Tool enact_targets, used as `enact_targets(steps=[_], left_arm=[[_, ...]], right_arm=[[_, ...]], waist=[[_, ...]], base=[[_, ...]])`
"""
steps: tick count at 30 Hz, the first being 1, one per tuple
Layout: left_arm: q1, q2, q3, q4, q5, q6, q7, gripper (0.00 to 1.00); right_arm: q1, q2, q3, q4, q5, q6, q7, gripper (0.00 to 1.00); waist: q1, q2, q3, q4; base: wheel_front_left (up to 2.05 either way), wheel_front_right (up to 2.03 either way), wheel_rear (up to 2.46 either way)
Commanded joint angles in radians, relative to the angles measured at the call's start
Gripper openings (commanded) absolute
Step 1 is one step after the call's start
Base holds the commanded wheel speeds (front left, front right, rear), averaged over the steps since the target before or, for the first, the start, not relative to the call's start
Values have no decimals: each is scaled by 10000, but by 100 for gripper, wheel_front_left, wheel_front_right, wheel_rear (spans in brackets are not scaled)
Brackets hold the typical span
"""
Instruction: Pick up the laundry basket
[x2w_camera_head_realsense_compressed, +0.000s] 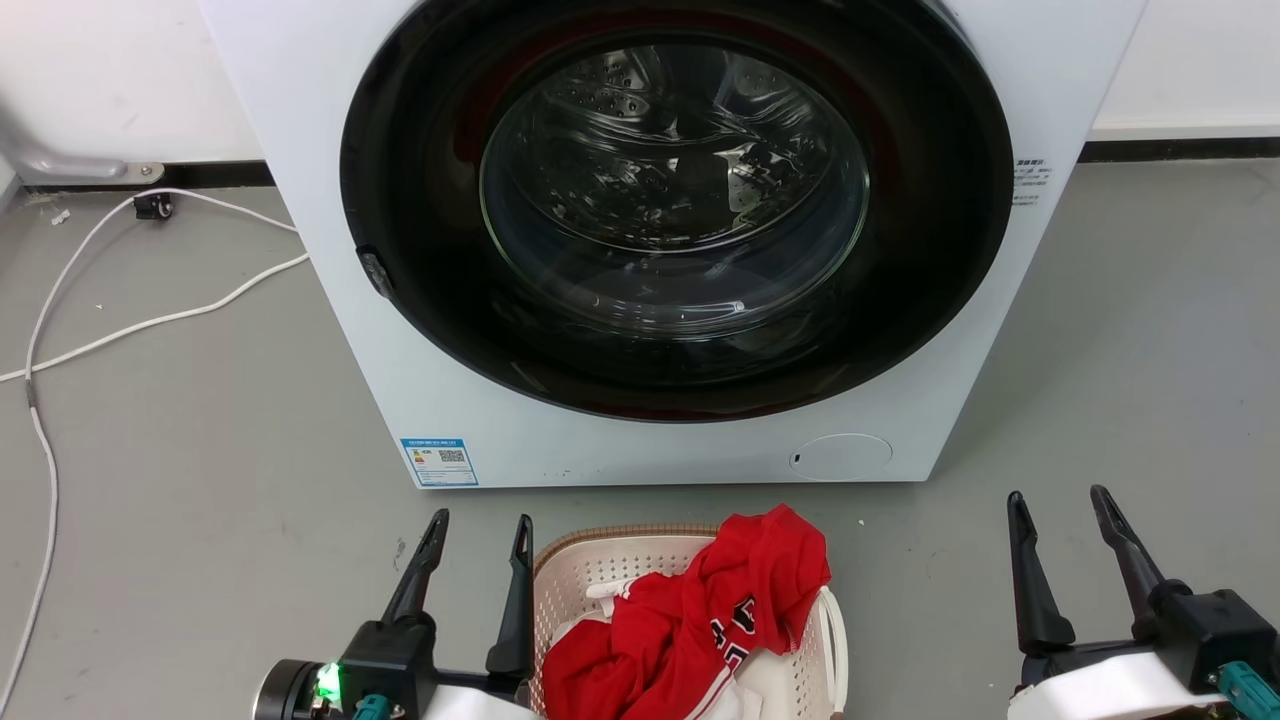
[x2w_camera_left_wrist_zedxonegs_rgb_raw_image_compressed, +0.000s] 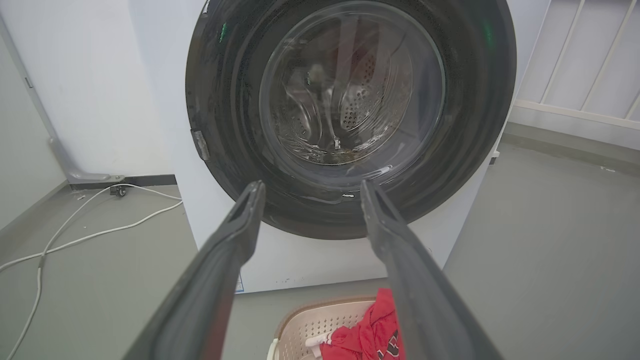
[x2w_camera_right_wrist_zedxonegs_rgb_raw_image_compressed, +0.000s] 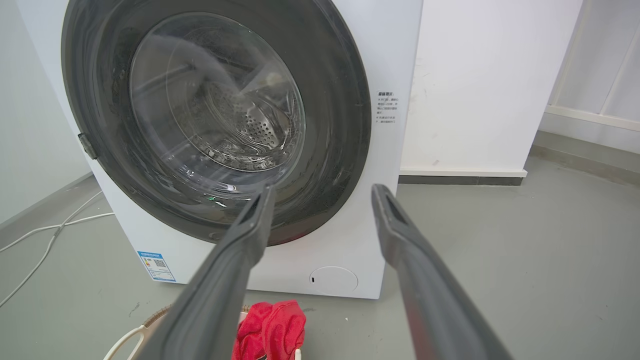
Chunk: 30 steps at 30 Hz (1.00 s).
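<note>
The laundry basket (x2w_camera_head_realsense_compressed: 590, 570) is cream-beige with perforated walls and a brown rim. It stands on the grey floor at the bottom centre of the head view, just in front of the washer, with red clothing (x2w_camera_head_realsense_compressed: 700, 620) heaped in it. The basket (x2w_camera_left_wrist_zedxonegs_rgb_raw_image_compressed: 310, 325) also sits at the bottom of the left wrist view, and its rim (x2w_camera_right_wrist_zedxonegs_rgb_raw_image_compressed: 150, 322) at the bottom left of the right wrist view. My left gripper (x2w_camera_head_realsense_compressed: 478, 532) is open just left of the basket rim, holding nothing. My right gripper (x2w_camera_head_realsense_compressed: 1058, 505) is open well to the right, apart from the basket.
A white front-loading washer (x2w_camera_head_realsense_compressed: 420, 330) with a shut dark glass door (x2w_camera_head_realsense_compressed: 670, 200) stands close behind the basket. White cables (x2w_camera_head_realsense_compressed: 150, 320) trail over the floor at the left. A white wall and dark skirting run behind. Bare grey floor (x2w_camera_head_realsense_compressed: 1130, 380) lies to the right.
</note>
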Motion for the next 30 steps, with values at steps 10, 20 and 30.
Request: enact_targets(steps=[10, 20, 30], left_arm=[[521, -714, 1019, -36, 250, -699, -263, 100], [796, -1217, 1734, 528, 1181, -1546, -449, 100], [788, -1408, 1978, 672, 1725, -1828, -518, 100]], right_arm=[[169, -19, -135, 101, 364, -3, -279, 100], [217, -18, -93, 197, -45, -3, -456, 100], [216, -18, -57, 175, -285, -3, -517, 100]], waist=[[0, -1, 15, 5], [0, -1, 22, -18], [0, -1, 25, -27]], base=[[0, 0, 0], [0, 0, 0], [0, 0, 0]])
